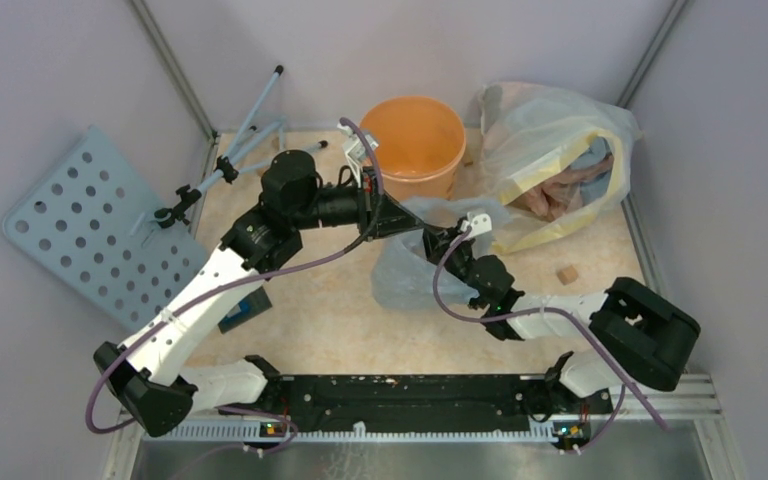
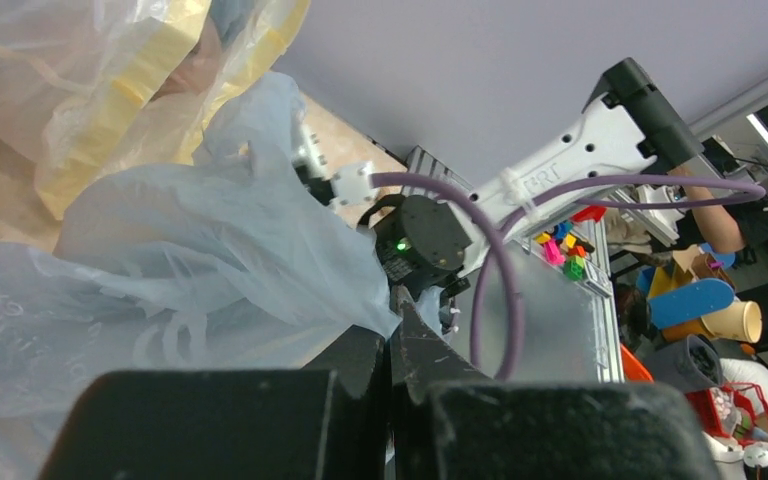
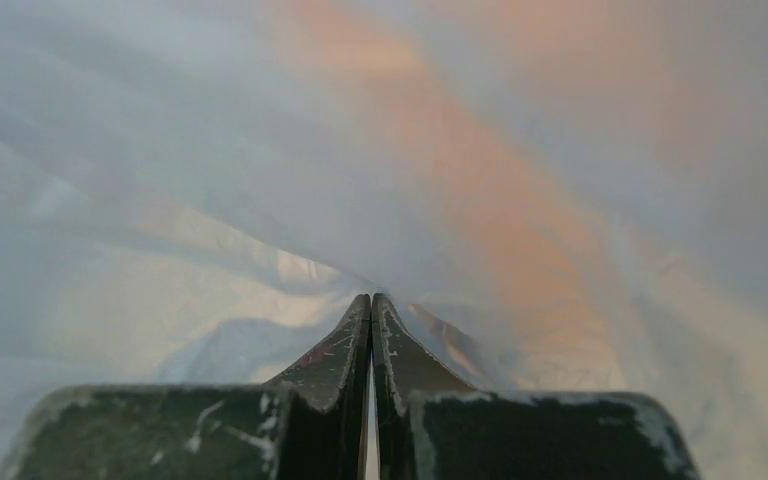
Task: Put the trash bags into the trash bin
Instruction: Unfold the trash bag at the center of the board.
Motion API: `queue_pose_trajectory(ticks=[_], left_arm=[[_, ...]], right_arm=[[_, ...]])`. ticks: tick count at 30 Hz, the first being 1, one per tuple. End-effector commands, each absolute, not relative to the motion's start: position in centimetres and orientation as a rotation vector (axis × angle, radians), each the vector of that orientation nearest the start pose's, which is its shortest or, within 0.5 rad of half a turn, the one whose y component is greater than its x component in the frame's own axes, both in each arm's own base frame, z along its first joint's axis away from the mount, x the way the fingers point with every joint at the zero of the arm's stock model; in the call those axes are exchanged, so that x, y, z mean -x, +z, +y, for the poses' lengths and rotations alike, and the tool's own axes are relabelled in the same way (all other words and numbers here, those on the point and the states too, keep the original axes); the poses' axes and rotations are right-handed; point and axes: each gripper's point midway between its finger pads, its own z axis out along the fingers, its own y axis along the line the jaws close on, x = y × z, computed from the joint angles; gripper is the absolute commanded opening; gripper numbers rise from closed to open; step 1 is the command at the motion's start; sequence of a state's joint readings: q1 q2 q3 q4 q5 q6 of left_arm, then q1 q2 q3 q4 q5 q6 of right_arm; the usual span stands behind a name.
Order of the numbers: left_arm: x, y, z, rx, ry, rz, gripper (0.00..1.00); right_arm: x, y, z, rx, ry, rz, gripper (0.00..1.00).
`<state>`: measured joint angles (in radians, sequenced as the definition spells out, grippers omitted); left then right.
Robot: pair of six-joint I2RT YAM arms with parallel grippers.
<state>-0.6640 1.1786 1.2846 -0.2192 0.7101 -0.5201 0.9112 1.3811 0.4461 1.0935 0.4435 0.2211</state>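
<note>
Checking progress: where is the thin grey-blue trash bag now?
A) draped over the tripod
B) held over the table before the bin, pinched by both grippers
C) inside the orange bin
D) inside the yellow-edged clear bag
B: the trash bag hangs over the table short of the trash bin, with the left gripper and right gripper shut on it.

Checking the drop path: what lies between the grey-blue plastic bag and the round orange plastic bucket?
Top view: the left gripper, shut on the bag, beside the bucket.
</note>
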Motion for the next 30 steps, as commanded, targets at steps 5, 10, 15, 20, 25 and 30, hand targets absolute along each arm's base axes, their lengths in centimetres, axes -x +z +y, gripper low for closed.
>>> queue_pose_trajectory(ticks=[5, 10, 15, 20, 25, 30], left_arm=[[-19.2, 40.1, -32.8, -0.738, -1.549, 1.654, 0.00], [-19.2, 40.2, -35.1, -0.754, -1.608, 1.636, 0.00], [-19.9, 39.6, -36.0, -0.758, -1.583, 1.654, 0.00], [-20.4, 39.2, -35.5, -0.751, -1.509, 1.681, 0.00], [-19.5, 39.5, -34.8, -0.788, -1.490, 1.673, 0.00], [-17.9, 39.5, -33.1, -0.822, -1.454, 1.669, 0.00]], right_arm=[[-30.7, 20.4, 31.1, 0.113, 0.737, 1.426, 0.00], [-30.9, 20.6, 33.4, 0.147, 0.730, 1.395, 0.00], [-30.1, 22.6, 33.7, 0.142, 0.757, 1.323, 0.00], [-30.3, 22.2, 31.8, 0.134, 0.654, 1.333, 0.00], [-31.2, 19.2, 28.7, 0.050, 0.567, 1.433, 0.00], [-31.2, 16.2, 24.1, -0.092, 0.459, 1.501, 0.00]])
